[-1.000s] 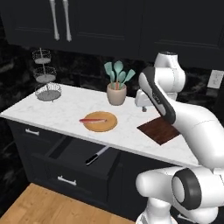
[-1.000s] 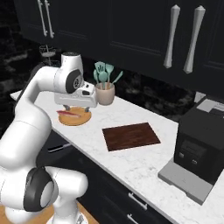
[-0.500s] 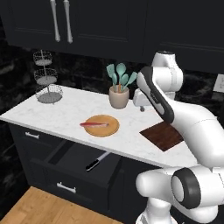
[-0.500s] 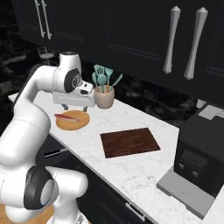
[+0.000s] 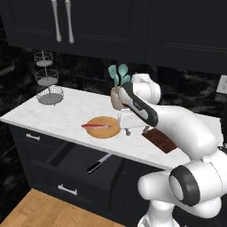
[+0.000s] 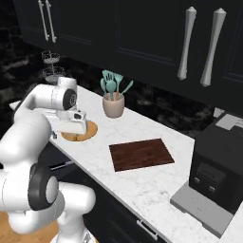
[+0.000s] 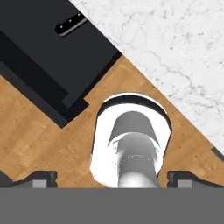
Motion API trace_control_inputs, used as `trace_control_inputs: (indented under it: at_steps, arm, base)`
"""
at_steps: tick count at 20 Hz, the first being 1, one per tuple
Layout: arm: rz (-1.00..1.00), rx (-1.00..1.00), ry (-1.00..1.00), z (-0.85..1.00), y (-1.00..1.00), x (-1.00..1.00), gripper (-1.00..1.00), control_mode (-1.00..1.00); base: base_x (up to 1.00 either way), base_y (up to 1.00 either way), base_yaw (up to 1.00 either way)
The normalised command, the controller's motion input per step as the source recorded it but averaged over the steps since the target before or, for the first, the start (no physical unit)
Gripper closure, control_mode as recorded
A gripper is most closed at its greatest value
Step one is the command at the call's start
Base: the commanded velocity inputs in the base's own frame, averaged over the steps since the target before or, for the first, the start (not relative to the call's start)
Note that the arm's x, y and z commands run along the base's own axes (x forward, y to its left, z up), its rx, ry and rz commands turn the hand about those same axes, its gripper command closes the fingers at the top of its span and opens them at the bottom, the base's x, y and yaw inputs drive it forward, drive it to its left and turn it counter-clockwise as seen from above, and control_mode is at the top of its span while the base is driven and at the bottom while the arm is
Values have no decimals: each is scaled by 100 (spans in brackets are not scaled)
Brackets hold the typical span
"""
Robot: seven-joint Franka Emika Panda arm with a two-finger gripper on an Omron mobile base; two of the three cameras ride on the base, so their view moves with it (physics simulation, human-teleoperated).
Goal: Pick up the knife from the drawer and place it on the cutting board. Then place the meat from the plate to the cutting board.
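Note:
The drawer (image 5: 75,165) stands pulled open under the counter, and the black-handled knife (image 5: 98,163) lies inside it. In the hand view the knife (image 7: 70,24) lies on the drawer floor (image 7: 48,57) at the upper left. The meat (image 5: 95,126) lies across the round tan plate (image 5: 106,131). The dark cutting board (image 6: 141,154) lies flat to the plate's right, with nothing on it. My gripper (image 5: 125,129) hangs over the counter's front edge just right of the plate (image 6: 85,134), pointing down, open, fingertips (image 7: 41,177) far apart and holding nothing.
A beige holder with teal spatulas (image 5: 117,88) stands behind the plate. A tiered wire basket (image 5: 46,84) is at the counter's far left, and a dark coffee machine (image 6: 218,161) at the right end. The wooden floor (image 7: 39,140) lies below the hand.
The hand has come down and forward from beside the spatula holder to the counter's front edge by the plate. Both base views have shifted slightly. Knife, meat and board lie as before.

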Motion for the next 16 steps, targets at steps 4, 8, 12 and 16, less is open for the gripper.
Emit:
trace_control_inputs:
  at_steps: [4,8,12,16]
  arm:
    - [-9,-14,25,-100,100,-4,-100,-100]
    - [-11,-9,15,-99,100,0,-100,-100]
    - [-2,-3,9,-71,99,-12,-100,-100]
    - [2,2,21,-38,42,-14,-100,-100]
  base:
    - [0,0,0]
    - [0,0,0]
    - [0,0,0]
    - [0,0,0]
